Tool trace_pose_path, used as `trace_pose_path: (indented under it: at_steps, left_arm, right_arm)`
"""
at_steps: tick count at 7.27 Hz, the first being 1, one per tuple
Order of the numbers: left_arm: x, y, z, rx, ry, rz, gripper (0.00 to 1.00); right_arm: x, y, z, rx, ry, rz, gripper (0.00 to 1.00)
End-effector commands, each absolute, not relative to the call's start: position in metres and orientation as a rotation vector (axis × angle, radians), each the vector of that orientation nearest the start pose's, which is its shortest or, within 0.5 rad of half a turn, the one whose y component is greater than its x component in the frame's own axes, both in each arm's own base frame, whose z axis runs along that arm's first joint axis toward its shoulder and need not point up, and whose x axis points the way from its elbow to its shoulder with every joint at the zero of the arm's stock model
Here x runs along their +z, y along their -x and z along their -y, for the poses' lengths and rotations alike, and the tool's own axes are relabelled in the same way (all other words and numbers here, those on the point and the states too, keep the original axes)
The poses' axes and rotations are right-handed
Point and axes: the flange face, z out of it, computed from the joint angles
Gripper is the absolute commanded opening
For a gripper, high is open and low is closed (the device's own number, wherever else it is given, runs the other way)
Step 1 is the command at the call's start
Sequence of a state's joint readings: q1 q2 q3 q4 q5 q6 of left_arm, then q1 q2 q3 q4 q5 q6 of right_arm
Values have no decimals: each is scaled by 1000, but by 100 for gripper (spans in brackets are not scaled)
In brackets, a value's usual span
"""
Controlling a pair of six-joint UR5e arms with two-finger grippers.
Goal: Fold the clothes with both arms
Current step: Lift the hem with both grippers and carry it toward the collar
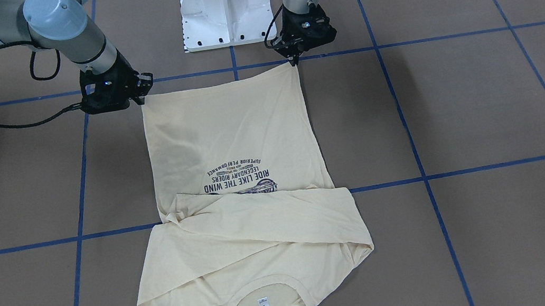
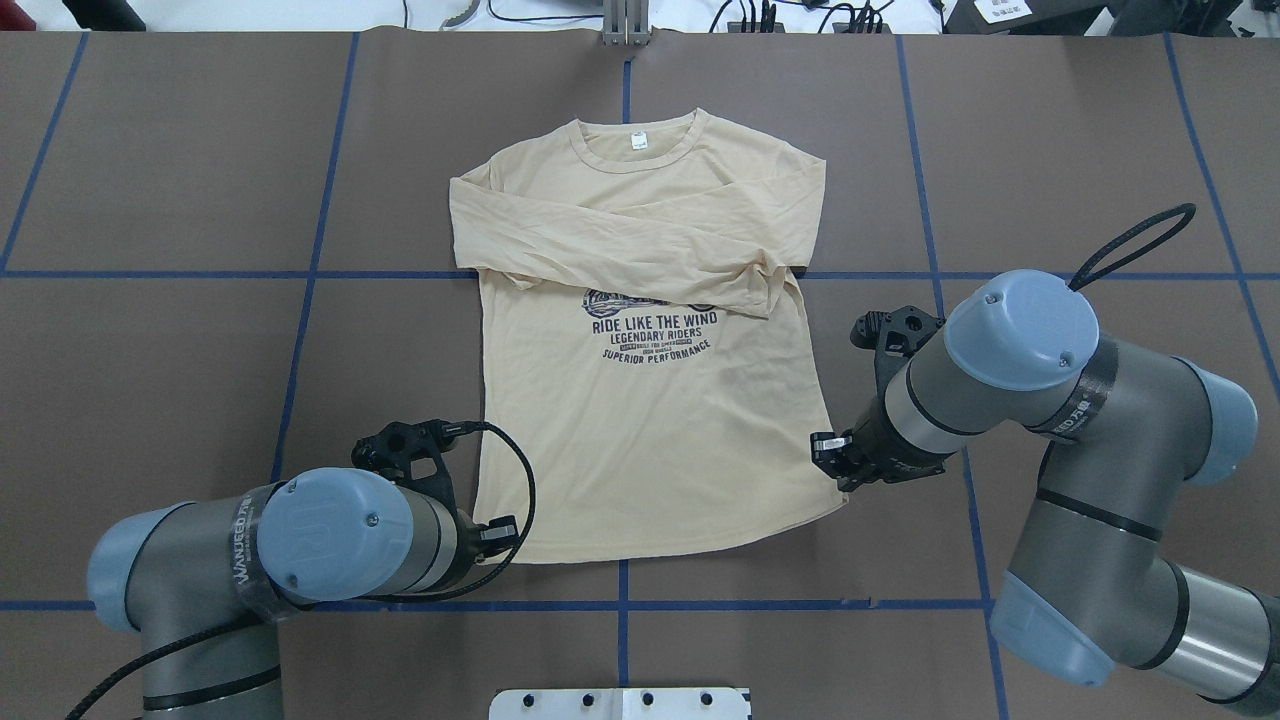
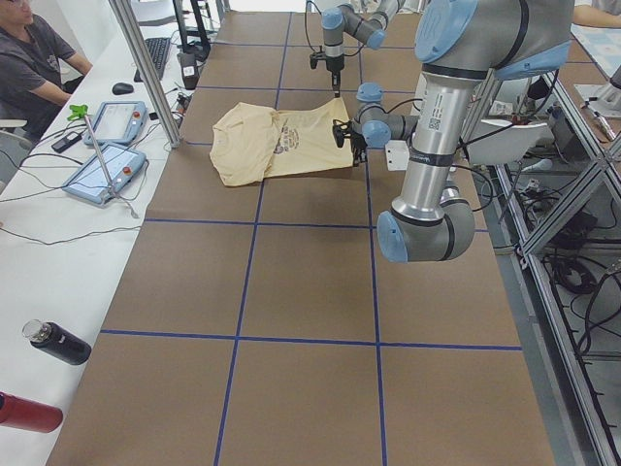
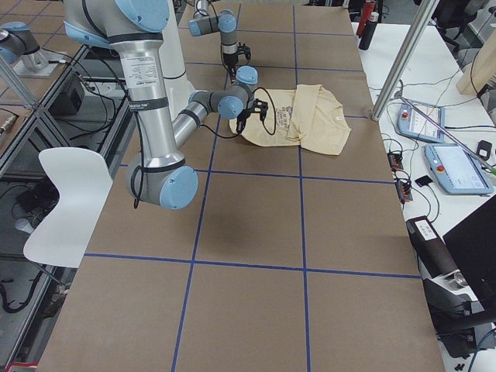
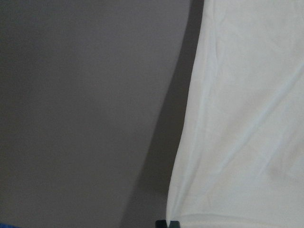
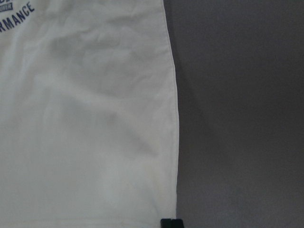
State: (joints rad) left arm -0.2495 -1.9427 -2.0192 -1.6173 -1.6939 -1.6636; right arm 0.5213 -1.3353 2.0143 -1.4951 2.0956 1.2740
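In the overhead view the left arm [image 2: 330, 535], a smooth grey metal tube with rounded light-blue caps and a looped black cable, is seen at 7 o'clock. At centre the T-shirt [image 2: 640, 440] is laid print up, with its hem end lifted, on the matte brown desk [image 2: 180, 380], which is ruled into squares by blue tape lines [image 2: 298, 330]. The cloth is thin, pale cream-yellow and lightly creased. Its banded round neck, with a small white label [image 2: 637, 142], is turned to 12 o'clock and its curved hem to 6 o'clock. Both long sleeves [image 2: 620, 235] are folded across the chest, and the upper part of the dark navy print [image 2: 652, 335] is covered by them. The right arm [image 2: 1010, 360], of the same build, is seen at 4 o'clock.

In that view the fingertips of both grippers are hidden under the wrists. In the wrist views only a dark sliver of the tips is caught at the bottom edge, and the cloth is washed out to near white.

The left gripper [image 1: 294, 60] is set at the 7 o'clock hem corner of the T-shirt. Its jaws are closed on that corner, which is drawn up into a small peak. The right gripper [image 1: 139, 96] is set at the 5 o'clock hem corner, with its jaws closed on the cloth edge there.
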Motion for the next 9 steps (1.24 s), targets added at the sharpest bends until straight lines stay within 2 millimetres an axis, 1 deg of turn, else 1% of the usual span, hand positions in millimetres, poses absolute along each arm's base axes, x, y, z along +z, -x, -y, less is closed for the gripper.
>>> trace_pose_path:
  at_steps: [1,2,3,4,6,7,8,9]
  left_arm:
    - [243,-513,229,-215,73,-911,0]
    - [238,-512,218,-187,100,-924,0]
    - [227,-513,188,-113,117,-949,0]
    - [216,-502,181,-99,119,-976,0]
    - [215,-492,179,-101,124,-986,0]
    - [210,-485,183,-107,121,-999,0]
    - [210,-483,190,-120,116,-997,0]
    - [208,-479,202,-140,100,-1003,0]
  right_arm:
    - [334,417,290,-55,259,869,0]
    - [334,410,265,-91,285,869,0]
    - [330,412,248,-93,313,868,0]
    - [326,417,235,-96,335,867,0]
    - [321,414,234,-100,330,881,0]
    - [319,405,254,-66,304,895,0]
    - [318,387,283,-17,262,910,0]
    - [318,367,313,19,211,924,0]
